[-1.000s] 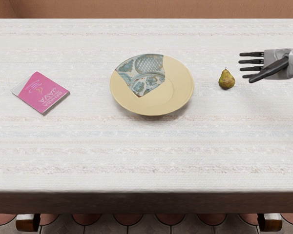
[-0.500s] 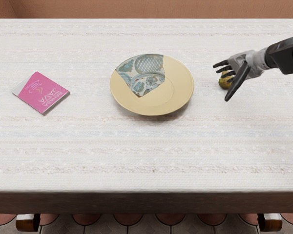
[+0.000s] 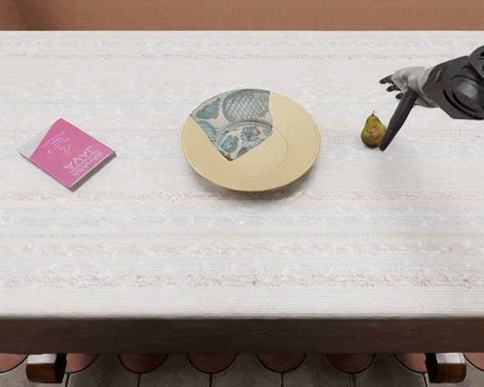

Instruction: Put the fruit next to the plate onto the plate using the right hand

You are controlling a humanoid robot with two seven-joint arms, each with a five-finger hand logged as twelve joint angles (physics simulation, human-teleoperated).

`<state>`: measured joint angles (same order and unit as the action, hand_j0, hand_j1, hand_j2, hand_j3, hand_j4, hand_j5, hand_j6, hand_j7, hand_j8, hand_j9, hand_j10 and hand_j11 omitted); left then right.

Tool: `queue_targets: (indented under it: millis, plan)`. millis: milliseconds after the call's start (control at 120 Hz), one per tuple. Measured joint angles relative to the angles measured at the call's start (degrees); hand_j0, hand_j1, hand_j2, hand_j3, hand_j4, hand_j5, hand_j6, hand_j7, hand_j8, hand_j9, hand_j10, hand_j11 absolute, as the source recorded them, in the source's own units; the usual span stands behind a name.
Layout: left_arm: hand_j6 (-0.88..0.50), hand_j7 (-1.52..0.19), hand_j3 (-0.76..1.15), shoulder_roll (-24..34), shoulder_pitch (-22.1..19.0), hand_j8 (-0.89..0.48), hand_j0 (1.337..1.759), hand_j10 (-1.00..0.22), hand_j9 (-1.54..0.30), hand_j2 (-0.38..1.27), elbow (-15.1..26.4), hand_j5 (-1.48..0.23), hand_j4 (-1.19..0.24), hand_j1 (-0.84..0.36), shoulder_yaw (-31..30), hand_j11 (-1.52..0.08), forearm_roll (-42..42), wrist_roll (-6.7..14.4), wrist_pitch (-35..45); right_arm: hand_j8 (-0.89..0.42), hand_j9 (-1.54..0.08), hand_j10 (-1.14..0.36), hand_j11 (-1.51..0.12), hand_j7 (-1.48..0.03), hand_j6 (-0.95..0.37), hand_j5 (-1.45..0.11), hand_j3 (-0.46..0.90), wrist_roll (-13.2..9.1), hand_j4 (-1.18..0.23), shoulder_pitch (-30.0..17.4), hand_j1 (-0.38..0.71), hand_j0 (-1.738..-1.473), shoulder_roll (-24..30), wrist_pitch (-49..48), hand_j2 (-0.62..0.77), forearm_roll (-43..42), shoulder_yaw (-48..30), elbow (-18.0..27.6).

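Note:
A small green-yellow pear [image 3: 373, 131] stands upright on the tablecloth, to the right of a cream plate [image 3: 294, 149] with a blue-patterned patch. My right hand [image 3: 397, 101] comes in from the right edge and hovers just right of and above the pear. Its fingers are spread, and the dark thumb [image 3: 394, 125] points down beside the fruit's right side. Nothing is held. The left arm does not show.
A pink book [image 3: 66, 151] lies flat at the left of the table. The table's front edge runs along the bottom, with wide cloth between it and the plate.
The right hand, which had reached over the pear half a second ago, has drawn back to the right and up. The pear shows whole again and has not moved.

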<state>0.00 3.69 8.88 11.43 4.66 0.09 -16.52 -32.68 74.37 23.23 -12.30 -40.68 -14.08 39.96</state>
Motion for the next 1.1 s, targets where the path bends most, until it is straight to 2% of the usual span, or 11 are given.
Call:
queue_targets:
  millis: [50, 200, 250, 308, 383, 475, 658, 825, 1100]
  plan:
    - [-0.02, -0.03, 0.00, 0.0, 0.0, -0.02, 1.658, -0.02, -0.03, 0.00, 0.0, -0.03, -0.02, 0.32, 0.0, -0.03, 0.0, 0.0, 0.0, 0.00, 0.00, 0.00, 0.00, 0.00, 0.00, 0.00, 0.00, 3.5, 0.00, -0.8, -0.35, -1.658, 2.0, 0.8, 0.00, 0.3, 0.0, 1.9]
    - [-0.02, -0.03, 0.00, 0.0, 0.0, -0.02, 1.658, -0.02, -0.03, 0.00, 0.0, -0.03, -0.02, 0.32, 0.0, -0.03, 0.0, 0.0, 0.0, 0.00, 0.00, 0.00, 0.00, 0.00, 0.00, 0.00, 0.00, 19.6, 0.00, -3.5, -0.35, -1.658, 7.8, -3.6, 0.00, 3.0, 0.6, 4.0]
    - [-0.02, -0.03, 0.00, 0.0, 0.0, -0.02, 1.658, -0.02, -0.03, 0.00, 0.0, -0.03, -0.02, 0.32, 0.0, -0.03, 0.1, 0.0, 0.0, 0.00, 0.00, 0.00, 0.00, 0.00, 0.00, 0.00, 0.00, 23.0, 0.00, -5.1, -0.35, -1.658, 8.5, -2.7, 0.00, 3.0, 0.8, 4.1]
    - [-0.02, -0.03, 0.00, 0.0, 0.0, -0.02, 1.658, -0.02, -0.03, 0.00, 0.0, -0.03, -0.02, 0.32, 0.1, -0.03, 0.1, 0.0, 0.0, 0.00, 0.00, 0.00, 0.00, 0.00, 0.00, 0.00, 0.00, 25.3, 0.00, -7.0, -0.35, -1.658, 8.4, 1.2, 0.00, 2.4, 1.5, 4.2]
    - [-0.02, -0.03, 0.00, 0.0, 0.0, -0.02, 1.658, -0.02, -0.03, 0.00, 0.0, -0.03, -0.02, 0.32, 0.1, -0.03, 0.1, 0.0, 0.0, 0.00, 0.00, 0.00, 0.00, 0.00, 0.00, 0.00, 0.00, 27.0, 0.00, -9.0, -0.35, -1.658, 7.4, 7.6, 0.00, 1.6, 2.4, 4.3]
    - [-0.02, -0.03, 0.00, 0.0, 0.0, -0.02, 1.658, -0.02, -0.03, 0.00, 0.0, -0.03, -0.02, 0.32, 0.2, -0.03, 0.1, 0.0, 0.0, 0.00, 0.00, 0.00, 0.00, 0.00, 0.00, 0.00, 0.00, 27.9, 0.00, -10.5, -0.35, -1.658, 6.5, 14.7, 0.00, 0.2, 3.5, 4.4]
    - [-0.02, -0.03, 0.00, 0.0, 0.0, -0.02, 1.658, -0.02, -0.03, 0.00, -0.1, -0.03, -0.02, 0.32, 0.2, -0.03, 0.1, 0.0, 0.0, 0.00, 0.00, 0.00, 0.00, 0.00, 0.00, 0.00, 0.00, 29.0, 0.00, -12.1, -0.35, -1.658, 3.9, 17.0, 0.00, 1.8, 3.8, 3.4]
    - [-0.02, -0.03, 0.00, 0.0, 0.0, -0.02, 1.658, -0.02, -0.03, 0.00, -0.1, -0.03, -0.02, 0.32, 0.2, -0.03, 0.1, 0.0, 0.0, 0.00, 0.00, 0.00, 0.00, 0.00, 0.00, 0.00, 0.00, 32.0, 0.00, -13.6, -0.35, -1.658, -1.4, 17.8, 0.00, 3.0, 4.3, -2.9]
    - [-0.02, -0.03, 0.00, 0.0, 0.1, -0.02, 1.658, -0.02, -0.03, 0.00, -0.1, -0.03, -0.02, 0.32, 0.1, -0.03, 0.1, 0.0, 0.0, -0.07, -0.09, -0.07, -0.09, -0.09, -0.07, -0.09, 0.00, 34.3, -0.07, -15.3, -0.27, -1.658, -4.6, 21.1, -0.01, 2.9, 6.0, -8.8]
